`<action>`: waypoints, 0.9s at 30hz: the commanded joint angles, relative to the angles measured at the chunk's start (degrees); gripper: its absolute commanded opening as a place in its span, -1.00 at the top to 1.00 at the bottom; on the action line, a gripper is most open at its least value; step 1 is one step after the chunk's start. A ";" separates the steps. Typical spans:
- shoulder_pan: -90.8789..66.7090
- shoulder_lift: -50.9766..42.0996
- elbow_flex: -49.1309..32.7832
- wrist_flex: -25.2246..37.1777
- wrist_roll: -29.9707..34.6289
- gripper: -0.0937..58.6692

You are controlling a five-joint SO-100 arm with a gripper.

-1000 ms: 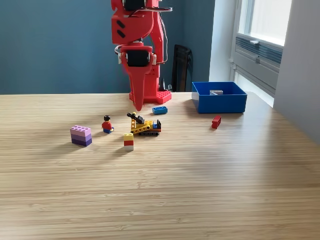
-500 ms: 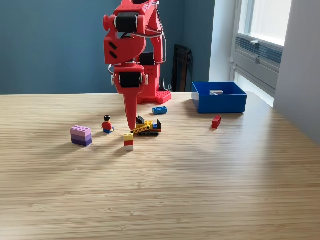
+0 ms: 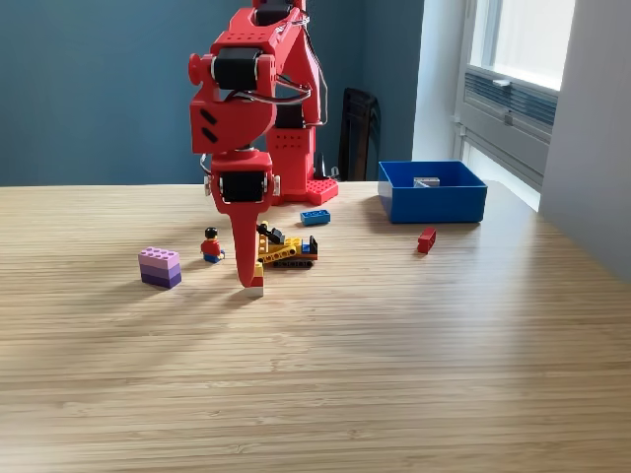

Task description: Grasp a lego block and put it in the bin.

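One small stacked block (image 3: 256,281), yellow on top and white below, stands on the wooden surface (image 3: 394,365) a little left of centre in the exterior view. The red arm's pincer (image 3: 245,278) points straight down with its tip right at this block's left side, partly covering it; from here I cannot tell whether the jaws are parted or already closed on it.

Just behind and to the right of that block sits one small yellow and black lego vehicle (image 3: 286,248). To its left stands one tiny figure (image 3: 211,245) with a red top and black hair. Farther left, well apart from the rest, is one purple block (image 3: 160,266), lighter on top and darker beneath. Behind the vehicle, near the arm's red base (image 3: 296,182), lies one flat blue brick (image 3: 315,217).

One blue bin (image 3: 434,202) rests at the far right of the surface, open-topped, with something small and grey inside that I cannot make out. One red brick (image 3: 426,239) lies just in front of the bin, outside it.

That makes four loose blocks, one vehicle, one figure and one bin.
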 commanded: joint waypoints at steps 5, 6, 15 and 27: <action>0.00 -2.99 -6.68 2.37 0.35 0.34; 0.00 -3.25 -7.03 2.64 0.35 0.36; 0.00 -4.75 -8.70 3.34 0.00 0.62; 0.18 -5.10 -11.16 4.04 5.89 1.00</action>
